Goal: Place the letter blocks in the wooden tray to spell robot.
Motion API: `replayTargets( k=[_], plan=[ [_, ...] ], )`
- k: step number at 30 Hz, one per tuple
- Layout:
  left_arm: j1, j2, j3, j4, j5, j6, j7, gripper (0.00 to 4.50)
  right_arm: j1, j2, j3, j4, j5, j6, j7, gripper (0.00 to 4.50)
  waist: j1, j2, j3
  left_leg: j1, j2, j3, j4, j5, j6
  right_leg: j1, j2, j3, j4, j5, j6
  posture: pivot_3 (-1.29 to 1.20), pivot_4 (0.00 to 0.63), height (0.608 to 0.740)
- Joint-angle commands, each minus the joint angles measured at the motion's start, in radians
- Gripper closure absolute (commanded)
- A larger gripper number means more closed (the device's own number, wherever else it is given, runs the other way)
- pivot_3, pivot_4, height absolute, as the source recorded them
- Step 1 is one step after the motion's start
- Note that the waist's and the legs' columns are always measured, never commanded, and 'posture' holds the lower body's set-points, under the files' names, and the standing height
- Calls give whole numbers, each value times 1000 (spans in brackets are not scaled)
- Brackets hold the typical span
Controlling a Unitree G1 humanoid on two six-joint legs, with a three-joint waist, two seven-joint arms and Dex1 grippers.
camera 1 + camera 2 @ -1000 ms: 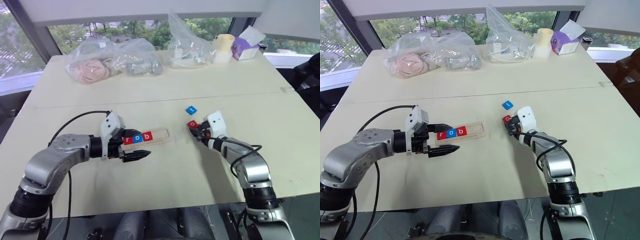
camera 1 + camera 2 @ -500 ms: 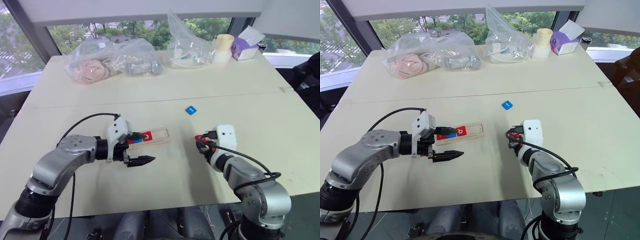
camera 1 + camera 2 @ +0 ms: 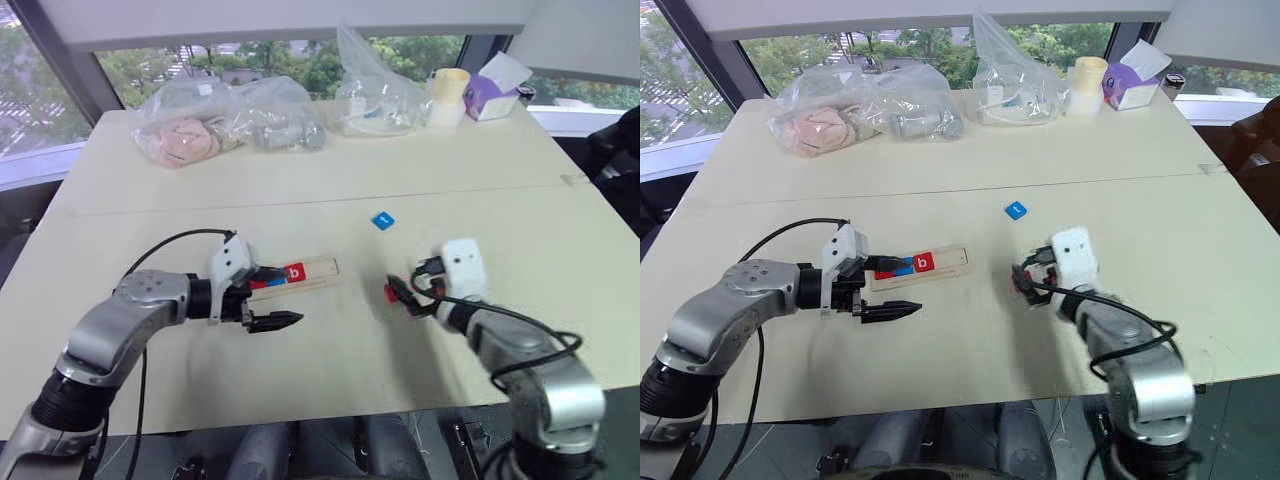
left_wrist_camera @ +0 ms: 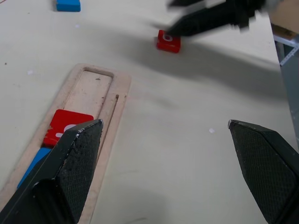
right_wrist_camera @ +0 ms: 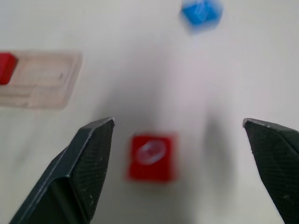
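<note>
Pale and wide, the bench [image 3: 300, 190] runs up to a window, with plastic bags [image 3: 225, 120] and a tissue box [image 3: 497, 90] along its far edge. My right claw [image 5: 180, 163] stands spread wide, fingers well apart and pinching nothing, and the red tile with a white o [image 5: 151, 156] lies flat on the bench between them. My left claw [image 4: 180, 172] is spread too, empty, hovering at the near end of the wooden tray [image 4: 100, 100]. In that tray's slot a red b tile [image 3: 294, 273] and a blue tile [image 4: 35, 165] beside it are seated; my left arm hides what lies further along, and the end toward my right arm is bare wood. A blue tile [image 3: 382, 220] lies alone farther out on the bench, well apart from tray and claws. These tiles look small, stiff and light, with smooth painted faces that I judge slippery; nothing about them seems fragile. Being so thin, they offer only their side edges, so I would come down with fingers straddling the red o, pinch two opposite edges squarely and keep it level. A skewed pinch could flip it or let it shoot out sideways.
</note>
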Motion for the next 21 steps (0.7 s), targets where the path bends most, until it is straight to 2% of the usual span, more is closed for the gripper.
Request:
replayTargets(
  k=[1,2,4,8,11,16,20,21],
  plan=[
    [-24,48,31,-18,-24,-11,-72,0,38,-195,-5,142,90,-326,424,41,0,0,0,0,1,0,0,0,0,0,0,-1,0,0,0,0,150,740],
    [-31,63,23,-16,-18,-16,-92,0,29,-270,15,208,98,-394,544,41,0,0,1,0,1,0,0,0,1,0,0,-1,0,0,1,0,150,740],
    [-45,71,11,-12,-9,-23,-106,0,-36,-347,66,363,72,-527,658,41,-3,-1,2,0,0,1,1,-1,1,1,0,-1,0,-1,1,0,150,740],
    [-53,63,9,-29,-14,-9,-96,0,-186,-380,171,648,-7,-749,797,41,-3,-1,2,1,2,2,2,-1,1,2,0,0,0,0,0,0,150,740],
    [-34,68,17,-51,-12,-8,-85,0,-293,-363,239,846,-70,-894,861,41,-1,-2,2,1,3,2,2,-1,1,1,0,-1,0,2,-4,0,150,740],
    [21,93,56,-93,-21,8,-62,0,-425,-319,320,1097,-143,-1048,943,41,0,-2,2,0,2,2,1,-1,1,1,0,0,0,4,-1,0,150,740],
    [52,98,83,-125,-34,25,-35,0,-488,-297,348,1235,-179,-1154,985,41,0,-2,2,0,2,2,2,-1,1,1,0,0,0,3,-3,0,150,740],
    [57,99,86,-130,-36,28,-31,0,-498,-292,350,1254,-181,-1172,992,543,0,-3,2,1,2,2,2,-1,1,1,0,0,0,3,-4,0,150,740]
  ],
)
